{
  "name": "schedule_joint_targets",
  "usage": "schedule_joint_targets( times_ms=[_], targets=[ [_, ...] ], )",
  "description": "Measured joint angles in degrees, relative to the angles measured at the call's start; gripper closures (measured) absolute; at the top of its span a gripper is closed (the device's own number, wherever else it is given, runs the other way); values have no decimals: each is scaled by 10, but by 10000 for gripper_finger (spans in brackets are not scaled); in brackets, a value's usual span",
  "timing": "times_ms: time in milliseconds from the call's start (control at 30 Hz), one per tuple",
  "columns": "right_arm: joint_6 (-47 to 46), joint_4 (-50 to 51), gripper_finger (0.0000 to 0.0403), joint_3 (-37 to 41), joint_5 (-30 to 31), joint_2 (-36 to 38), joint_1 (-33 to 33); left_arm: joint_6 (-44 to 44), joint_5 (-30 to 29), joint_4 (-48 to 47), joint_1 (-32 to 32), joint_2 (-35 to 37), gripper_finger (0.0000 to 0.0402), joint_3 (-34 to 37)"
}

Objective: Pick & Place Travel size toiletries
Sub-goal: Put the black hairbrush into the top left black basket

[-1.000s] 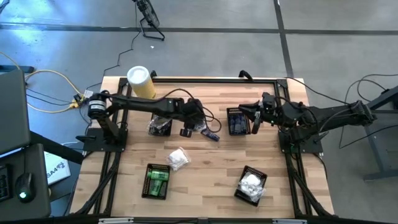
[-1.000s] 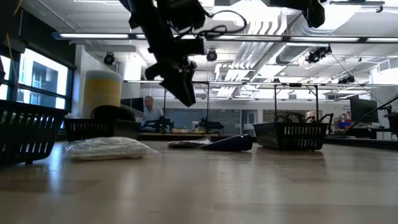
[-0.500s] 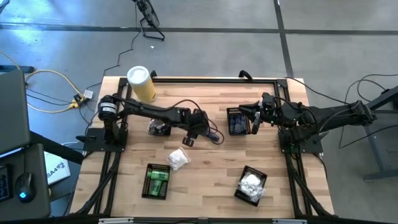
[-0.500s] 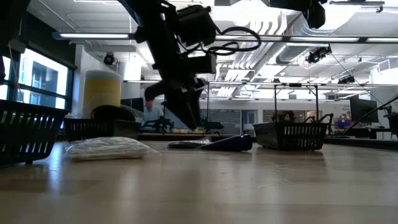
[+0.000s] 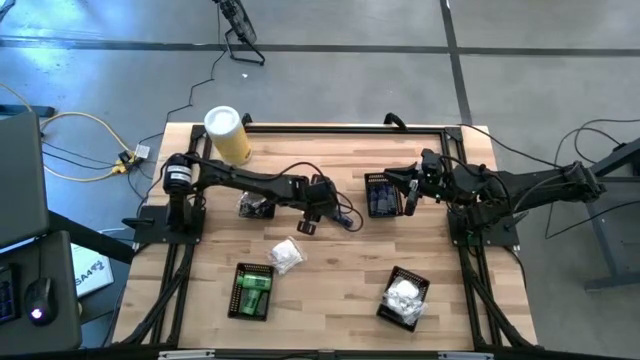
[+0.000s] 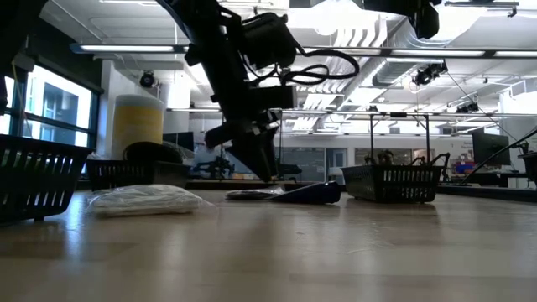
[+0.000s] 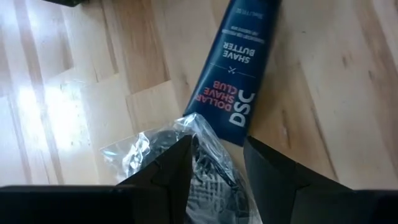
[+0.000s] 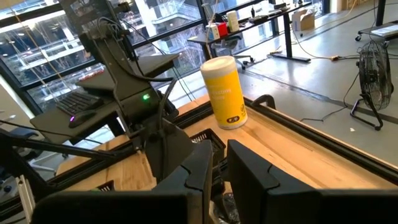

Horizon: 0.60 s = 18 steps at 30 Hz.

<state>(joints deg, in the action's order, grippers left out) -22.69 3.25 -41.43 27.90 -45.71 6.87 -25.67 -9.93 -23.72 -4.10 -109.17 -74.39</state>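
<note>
A: Item one, as the left wrist view has it?
B: Dark blue tube (image 7: 239,59), white and red lettering, lying flat and slanted on the pale wooden table (image 7: 74,81).
A: Item two?
B: Silvery-clear packet (image 7: 186,158), crinkled, dark contents; one edge touches or overlaps the tube's broad end.
A: The left gripper (image 7: 217,162)?
B: Two dark fingers (image 7: 277,171) standing apart, directly over the packet. Whether they touch it, hard to tell.
A: Anything else?
B: A dark shape at one corner, unidentified
</note>
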Motion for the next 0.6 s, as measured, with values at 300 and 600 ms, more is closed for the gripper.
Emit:
schedule_joint_targets(
  times_ms=[300, 600],
  targets=[
    [0, 2, 361, 0, 0, 0, 0, 0, 3, 8, 0, -31, 263, 1],
    [0, 9, 361, 0, 0, 0, 0, 5, -28, 10, 0, -37, 263, 0]
  ],
)
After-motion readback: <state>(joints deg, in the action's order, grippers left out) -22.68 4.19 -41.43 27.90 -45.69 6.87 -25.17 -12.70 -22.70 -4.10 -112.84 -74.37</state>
